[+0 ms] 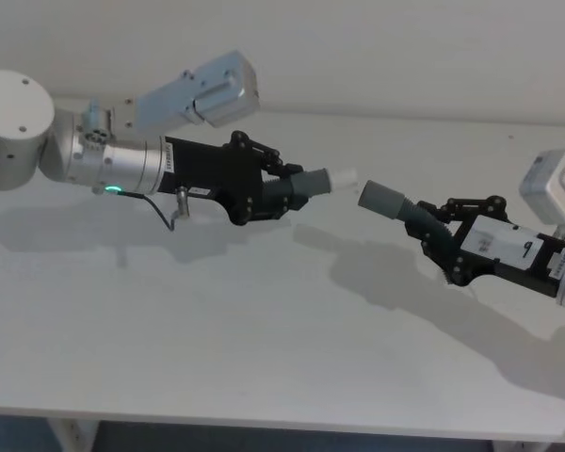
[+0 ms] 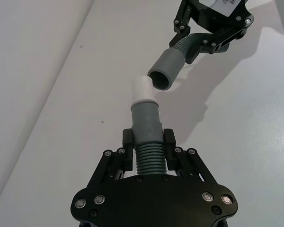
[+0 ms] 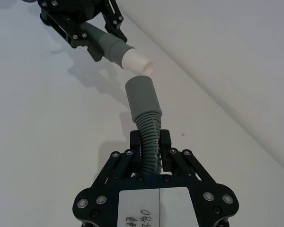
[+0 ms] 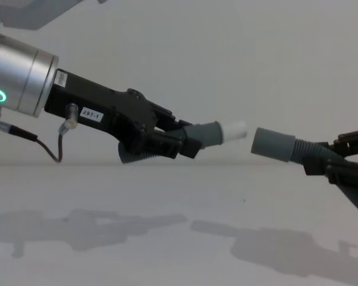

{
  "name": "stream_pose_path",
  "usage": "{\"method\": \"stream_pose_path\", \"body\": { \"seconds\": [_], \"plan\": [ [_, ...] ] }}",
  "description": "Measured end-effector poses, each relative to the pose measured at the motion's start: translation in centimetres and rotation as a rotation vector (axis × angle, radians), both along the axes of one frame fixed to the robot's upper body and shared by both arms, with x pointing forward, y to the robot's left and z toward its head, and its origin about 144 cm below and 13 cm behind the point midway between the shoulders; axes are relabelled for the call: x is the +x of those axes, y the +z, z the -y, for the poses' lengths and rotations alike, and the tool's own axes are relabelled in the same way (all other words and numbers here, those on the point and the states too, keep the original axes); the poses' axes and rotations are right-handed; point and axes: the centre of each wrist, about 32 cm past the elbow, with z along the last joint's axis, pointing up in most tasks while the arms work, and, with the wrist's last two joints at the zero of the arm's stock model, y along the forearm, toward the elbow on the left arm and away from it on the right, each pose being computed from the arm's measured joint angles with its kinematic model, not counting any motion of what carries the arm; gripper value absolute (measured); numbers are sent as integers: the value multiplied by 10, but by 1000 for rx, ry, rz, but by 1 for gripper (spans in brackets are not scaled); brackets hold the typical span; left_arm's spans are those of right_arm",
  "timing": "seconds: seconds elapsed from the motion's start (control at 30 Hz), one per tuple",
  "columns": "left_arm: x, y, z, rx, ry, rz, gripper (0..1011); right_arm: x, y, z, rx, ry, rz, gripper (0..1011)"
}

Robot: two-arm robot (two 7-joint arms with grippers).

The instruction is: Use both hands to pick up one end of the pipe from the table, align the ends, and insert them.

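Aloft, two pipe pieces (image 1: 306, 182) (image 1: 400, 206), two pincers (image 1: 278, 184) (image 1: 433, 231).

Head view: high, angled down across the white worktop (image 1: 264, 358), both arms entering from the sides. Chest view: low, level with the worktop (image 4: 179, 208) edge, facing the wall, side-on. Wrist views: close behind each tool, looking along its fingers at the opposite tool. Shared everywhere: the small gap between straight piece (image 1: 306, 182) and bent piece (image 1: 395, 202).
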Motion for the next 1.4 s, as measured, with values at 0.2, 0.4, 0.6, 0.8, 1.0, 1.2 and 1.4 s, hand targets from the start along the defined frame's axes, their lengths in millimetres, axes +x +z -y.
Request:
{"method": "stream_pose_path", "body": {
  "seconds": [0.2,0.4,0.6,0.8,1.0,1.2,1.4],
  "plan": [
    [1,0,1,1,-8,-6,371,1,1,-1,2,-2,0,235],
    [3,-1,3,1,-16,-11,370,2,2,-2,4,-2,-1,235],
    [5,-1,4,2,-22,-14,370,4,2,-3,5,-2,-1,235],
    [7,-2,5,2,-31,-19,370,5,3,-3,6,1,-2,235],
    [9,-2,7,4,-41,-24,370,6,4,-3,7,4,0,235],
    [12,-2,9,8,-55,-31,370,7,5,-4,8,8,1,235],
    [13,-3,10,12,-71,-39,371,8,6,-4,9,12,3,235]
  ]
}}
